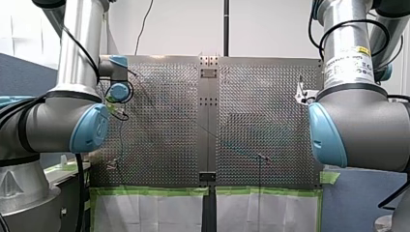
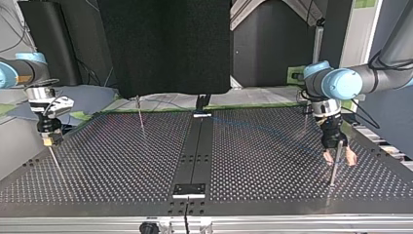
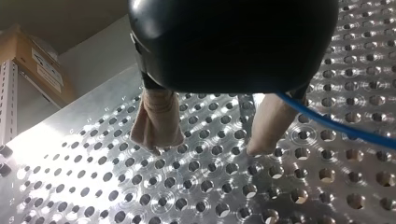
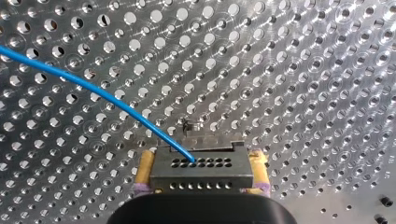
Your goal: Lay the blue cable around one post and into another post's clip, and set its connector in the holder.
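Observation:
In the right wrist view the black connector, a block with rows of small holes, sits between my right gripper's yellow pads, which press on its sides. The thin blue cable runs out of it over the perforated plate. A dark holder part shows just ahead of the connector. At the top view's left my right gripper hangs close over the plate. My left gripper stands open with beige pads astride a thin post. The cable passes beside one pad.
The cable shows faintly across the plate toward my left gripper. More thin posts stand at the back and behind my left gripper. A dark centre strip with brackets divides the plate. Green tape lines the near edge in the front view.

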